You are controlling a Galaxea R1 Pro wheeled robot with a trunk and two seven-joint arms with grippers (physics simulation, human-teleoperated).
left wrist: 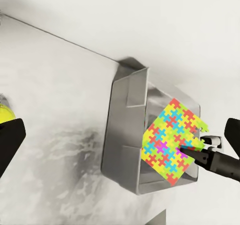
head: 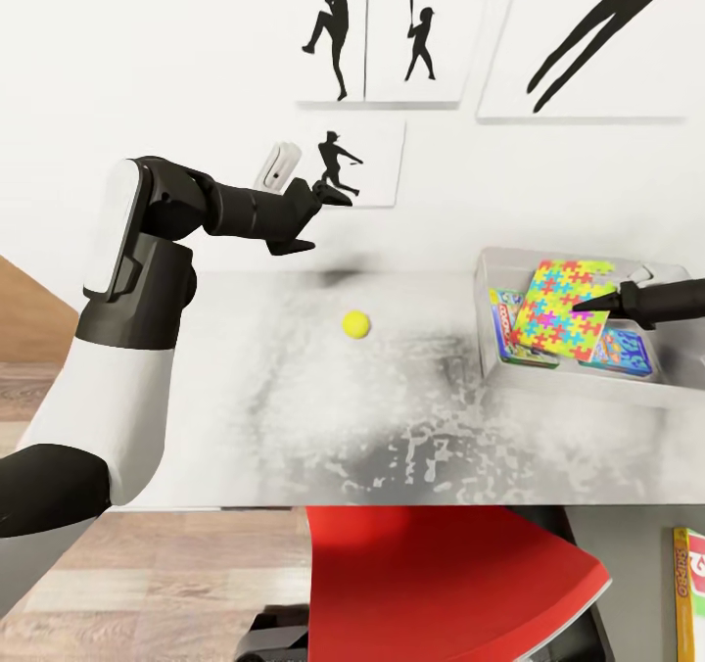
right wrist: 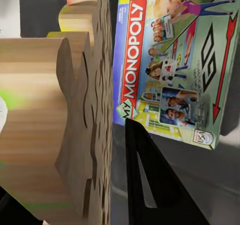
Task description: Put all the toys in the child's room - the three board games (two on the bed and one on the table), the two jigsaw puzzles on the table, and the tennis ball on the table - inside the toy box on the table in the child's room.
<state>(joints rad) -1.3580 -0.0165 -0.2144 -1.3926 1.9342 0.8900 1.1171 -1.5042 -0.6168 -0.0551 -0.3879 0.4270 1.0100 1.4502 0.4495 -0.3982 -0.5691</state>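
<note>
Red chair (head: pixel 441 574) closest, below bench (head: pixel 294 427). Right gripper (head: pixel 586 304) pinching jigsaw puzzle (head: pixel 560 307), tilted over toy box (head: pixel 499 265) atop Monopoly box (right wrist: pixel 170 60), apparently for release inside. Left gripper (head: pixel 313 216) spread, hovering above tennis ball (head: pixel 355 324), probably next. Skip-Bo box (head: pixel 690 593) low at right.

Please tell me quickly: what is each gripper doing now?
Left gripper: open, empty, above the table.
Right gripper: shut on the jigsaw puzzle, over the toy box.

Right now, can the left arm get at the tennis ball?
Probably yes. The tennis ball lies alone on the bare table, and the left end effector hovers open above and beside it, with nothing between them.
</note>
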